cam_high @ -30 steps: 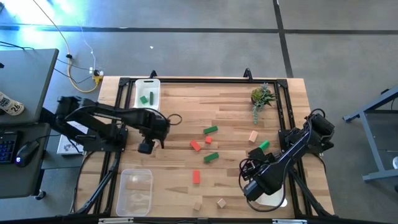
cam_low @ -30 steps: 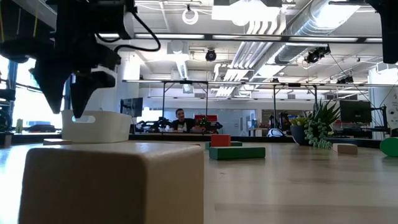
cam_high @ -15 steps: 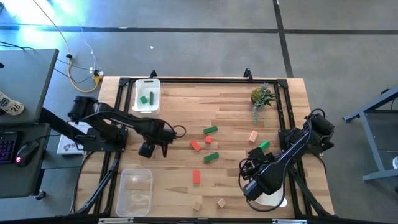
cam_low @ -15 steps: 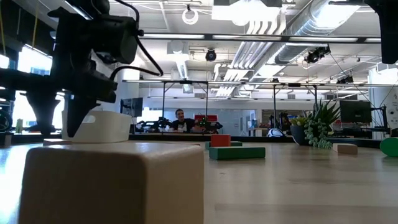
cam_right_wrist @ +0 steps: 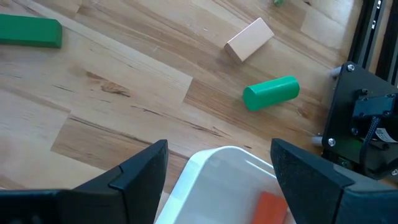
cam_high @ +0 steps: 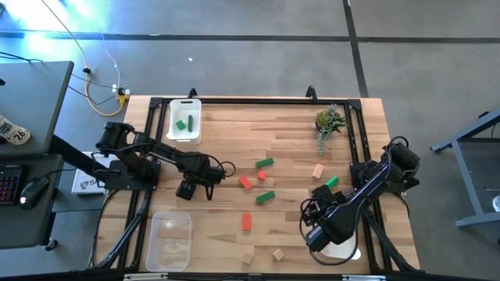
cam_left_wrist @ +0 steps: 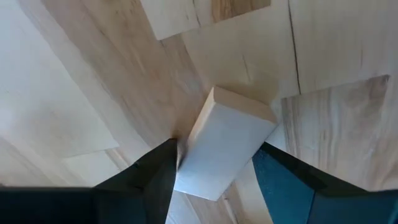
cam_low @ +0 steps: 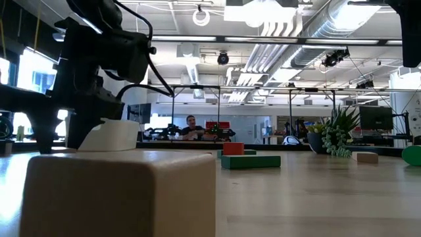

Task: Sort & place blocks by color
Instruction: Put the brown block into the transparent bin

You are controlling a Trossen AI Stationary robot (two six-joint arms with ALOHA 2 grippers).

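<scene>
Small red, green and tan blocks lie scattered mid-table. Two green ones lie in the white tray at the far left. My left gripper is down at the table, open, pointing down. Its fingers stand on either side of a tan block that lies flat on the wood. My right gripper waits open over a white tray at the near right. That tray holds a red block. My left gripper comes at the tan block from above, one finger close against one long side and the other finger at the opposite side. I cannot tell whether either finger touches it. The block lies flat on the table.
A clear tray sits at the near left, and a small potted plant at the far right. A tan block and a green cylinder lie beyond my right gripper. One tan block fills the low view's foreground.
My left gripper has moved down to the table and a little toward the right edge, coming to stand over the tan block. The right arm has kept still.
</scene>
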